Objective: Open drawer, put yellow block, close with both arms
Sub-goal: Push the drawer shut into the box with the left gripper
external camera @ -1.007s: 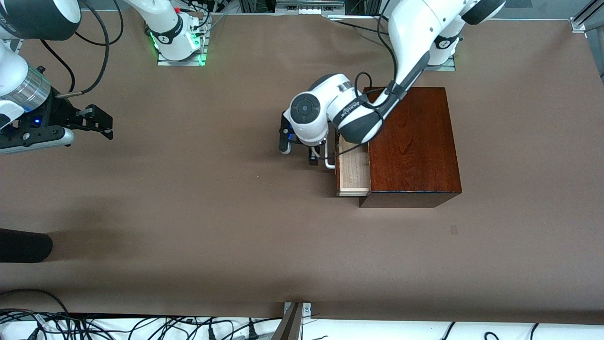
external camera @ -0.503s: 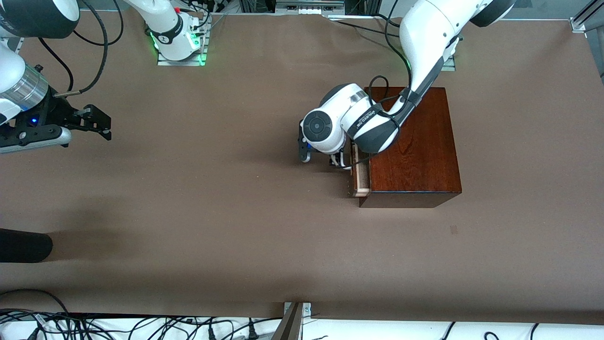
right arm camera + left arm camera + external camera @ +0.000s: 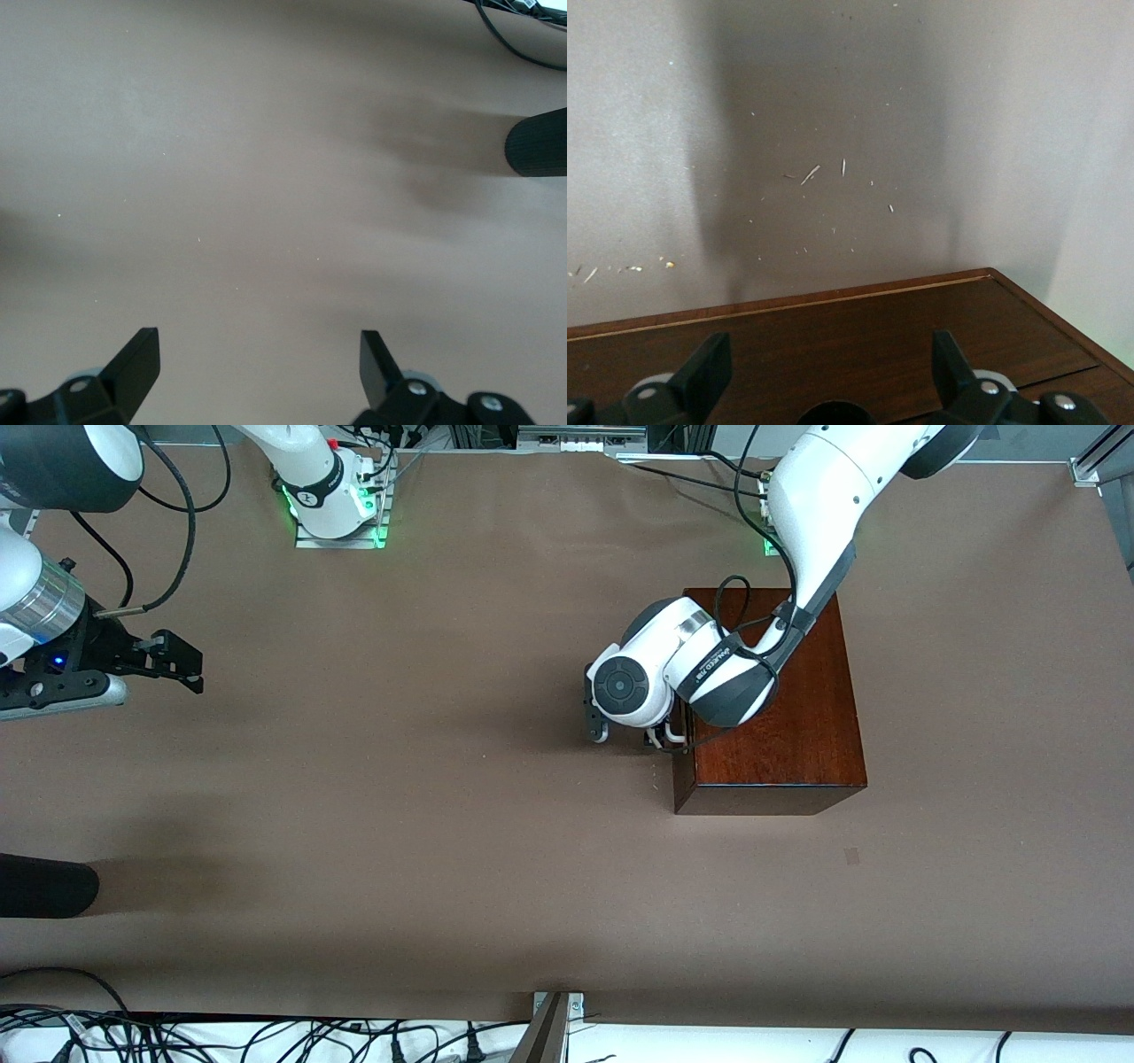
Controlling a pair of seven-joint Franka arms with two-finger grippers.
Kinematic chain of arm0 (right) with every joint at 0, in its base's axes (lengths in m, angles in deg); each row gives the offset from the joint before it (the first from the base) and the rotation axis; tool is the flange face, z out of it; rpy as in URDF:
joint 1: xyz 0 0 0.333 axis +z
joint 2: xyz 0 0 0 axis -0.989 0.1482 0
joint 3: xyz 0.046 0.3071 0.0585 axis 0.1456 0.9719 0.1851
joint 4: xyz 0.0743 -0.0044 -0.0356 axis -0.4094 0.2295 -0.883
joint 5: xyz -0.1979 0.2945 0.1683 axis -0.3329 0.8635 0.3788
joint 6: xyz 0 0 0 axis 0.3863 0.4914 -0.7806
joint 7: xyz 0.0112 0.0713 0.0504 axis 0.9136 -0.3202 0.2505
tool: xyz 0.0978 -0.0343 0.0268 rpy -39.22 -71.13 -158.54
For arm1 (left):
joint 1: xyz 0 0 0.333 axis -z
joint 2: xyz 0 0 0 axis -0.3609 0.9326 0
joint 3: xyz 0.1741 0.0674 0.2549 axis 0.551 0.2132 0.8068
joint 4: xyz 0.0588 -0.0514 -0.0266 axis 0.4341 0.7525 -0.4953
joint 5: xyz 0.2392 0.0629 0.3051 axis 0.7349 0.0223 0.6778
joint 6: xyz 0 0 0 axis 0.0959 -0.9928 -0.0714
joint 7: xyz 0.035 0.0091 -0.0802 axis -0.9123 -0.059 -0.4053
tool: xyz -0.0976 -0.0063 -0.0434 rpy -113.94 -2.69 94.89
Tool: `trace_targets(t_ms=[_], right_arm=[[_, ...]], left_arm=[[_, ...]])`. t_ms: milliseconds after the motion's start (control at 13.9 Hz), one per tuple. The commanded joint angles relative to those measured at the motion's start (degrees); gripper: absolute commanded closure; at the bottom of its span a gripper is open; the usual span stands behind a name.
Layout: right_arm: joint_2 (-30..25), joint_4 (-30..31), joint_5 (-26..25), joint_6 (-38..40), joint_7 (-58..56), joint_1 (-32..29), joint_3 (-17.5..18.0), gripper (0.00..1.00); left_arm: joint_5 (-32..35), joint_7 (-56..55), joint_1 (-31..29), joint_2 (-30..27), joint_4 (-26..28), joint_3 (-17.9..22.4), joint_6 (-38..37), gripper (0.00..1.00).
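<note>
We saw the drawer (image 3: 679,731) shut in its mahogany box (image 3: 780,708), left gripper (image 3: 824,376) at its front, fingers spread, empty; the right gripper (image 3: 257,372) waited over bare surface (image 3: 399,797), likewise spread.

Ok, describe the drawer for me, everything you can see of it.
The drawer is pushed in, with no pale tray showing. Only its dark reddish-brown front edge and white bar handle show, at the glossy mahogany box side facing the right arm's end. The left gripper is at the handle, partly hiding it.
</note>
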Motion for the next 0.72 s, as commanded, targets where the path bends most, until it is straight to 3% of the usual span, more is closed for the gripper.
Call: trace_targets(t_ms=[0,216,432,647], right_arm=[[-0.16,-0.76,0.35,0.21,1.01,0.00,0.54,0.00],[-0.42,-0.76,0.35,0.30,1.37,0.18,0.71,0.00],[-0.42,-0.76,1.14,0.56,1.45,0.18,0.71,0.00],[-0.51,-0.85,1.05,0.56,1.37,0.18,0.71,0.00]], left_arm=[[1.97,0.23,-0.94,-0.89,1.33,0.16,-0.54,0.00],[1.00,-6.68,0.38,-1.41,0.11,-0.71,2.01,0.00],[0.12,-22.39,0.13,-7.46,-2.87,-2.21,1.67,0.00],[0.82,-32.54,-0.83,-13.09,-3.94,-0.99,0.79,0.00]])
